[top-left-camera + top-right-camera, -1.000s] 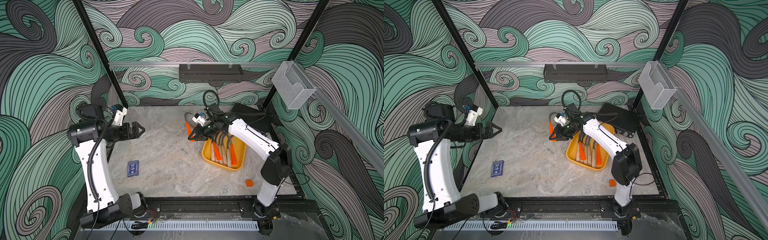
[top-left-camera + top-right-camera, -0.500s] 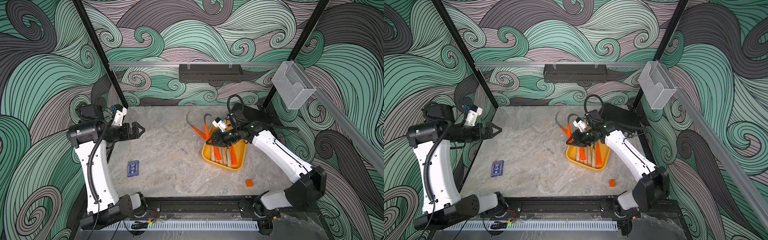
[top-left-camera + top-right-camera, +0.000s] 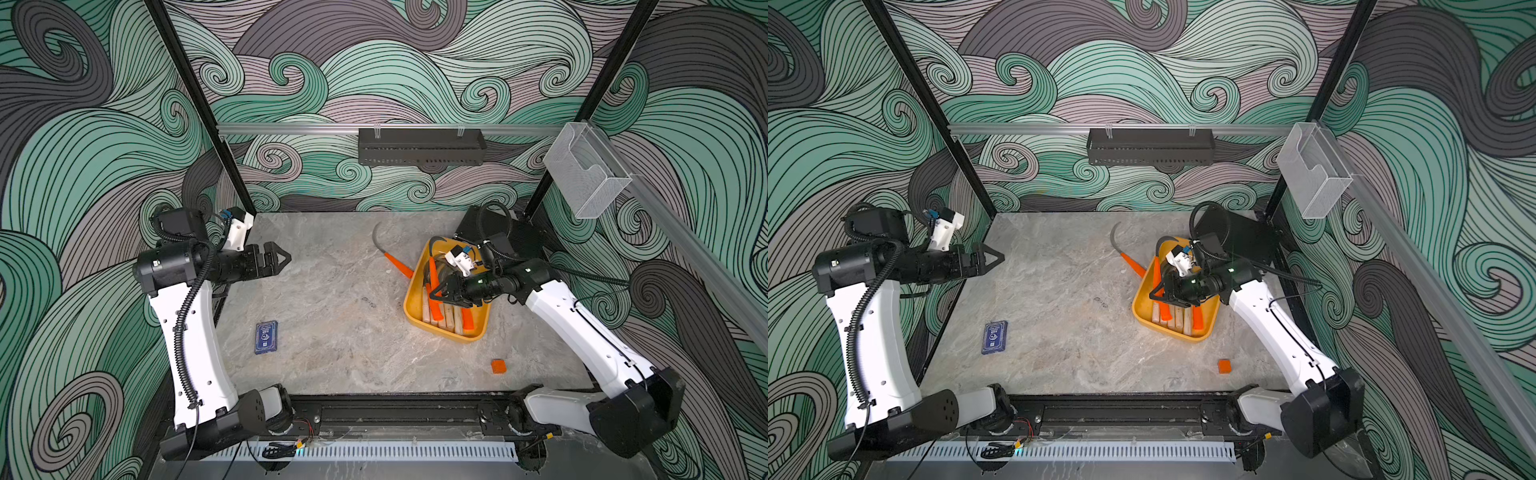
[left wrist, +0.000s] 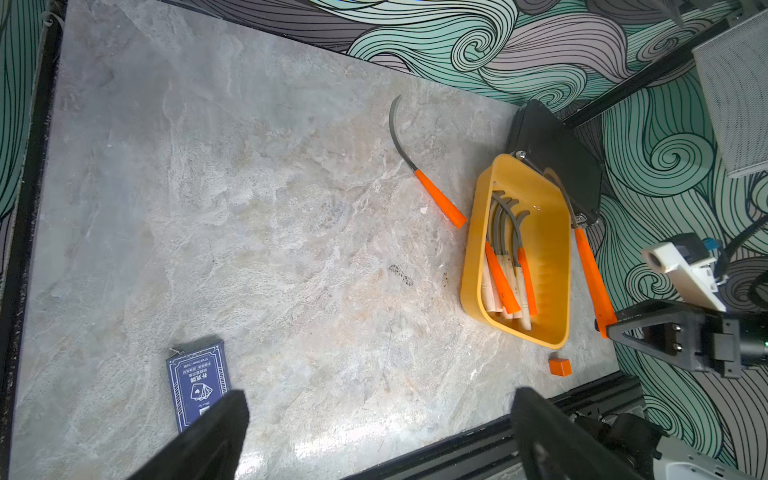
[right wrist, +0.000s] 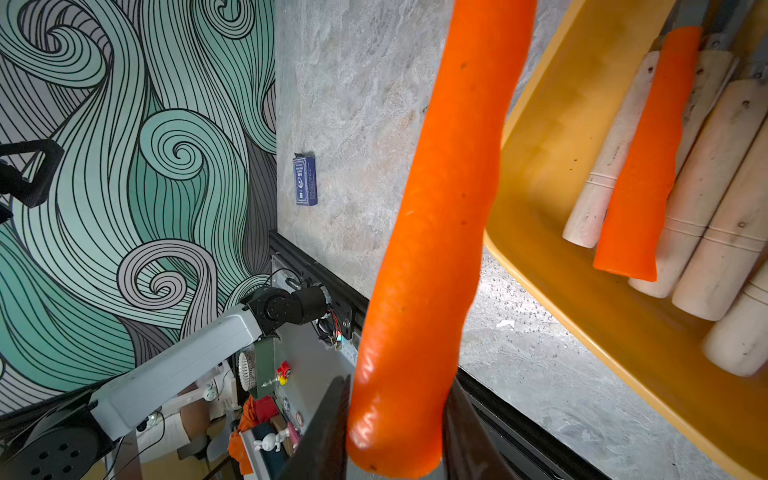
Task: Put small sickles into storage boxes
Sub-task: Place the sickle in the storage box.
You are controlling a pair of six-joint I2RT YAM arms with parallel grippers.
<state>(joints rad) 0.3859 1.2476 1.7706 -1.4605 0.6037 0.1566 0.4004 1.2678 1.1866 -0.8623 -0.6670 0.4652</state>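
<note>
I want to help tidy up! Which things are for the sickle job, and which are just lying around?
For the job:
- yellow tray
- sickles already inside it
- held sickle, gripped by the right hand
- loose sickle on the table

Just lying about:
- blue card box
- small orange cube
- black case
- clear wall bin
- black wall rack

- A shallow, round-cornered yellow-orange tray (image 4: 471,266) sits askew on the right half of the tabletop (image 3: 332,353).
- Stowed sickles (image 4: 505,266) lie side by side inside it, pale wooden and orange handles toward the front edge, grey blades curving rearward.
- The raised sickle (image 5: 436,208), orange-handled, hangs over the tray, its butt end pinched between the fingers (image 5: 328,436) of the right gripper (image 5: 395,419).
- The loose sickle (image 3: 385,254), orange-handled, lies flat just left of the tray, blade toward the rear edge.
</note>
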